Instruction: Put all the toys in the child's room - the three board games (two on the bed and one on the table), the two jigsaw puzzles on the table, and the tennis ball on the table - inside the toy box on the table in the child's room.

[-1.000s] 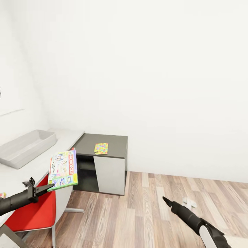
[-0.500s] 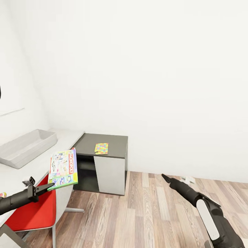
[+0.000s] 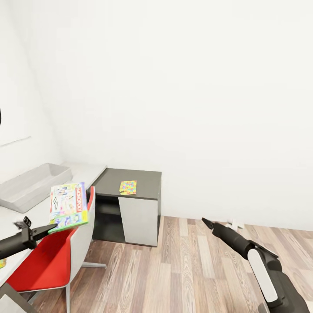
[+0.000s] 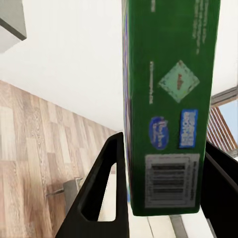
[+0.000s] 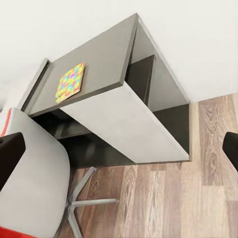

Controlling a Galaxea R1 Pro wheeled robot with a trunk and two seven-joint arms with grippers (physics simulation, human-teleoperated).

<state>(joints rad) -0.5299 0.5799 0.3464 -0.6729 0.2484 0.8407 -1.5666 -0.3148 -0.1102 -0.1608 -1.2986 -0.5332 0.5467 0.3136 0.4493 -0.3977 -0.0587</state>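
The white-green board game is up in the air, clamped between the left gripper's fingers by its lower edge, tilted with its printed face showing, above the red chair and just in front of the bench; from the left wrist its green underside with a barcode sits squeezed between the two dark fingers. Behind the game, on the pale part of the bench, the toy box rests open-topped against the wall. Further along, on the dark grey part of the bench, one jigsaw puzzle lies flat near the front edge, also seen from the right wrist. The right gripper hangs over the wood-plank floor, well away from the bench; its fingers look drawn together to a point from the head view, though the wrist view suggests a gap, so I cannot tell for sure.
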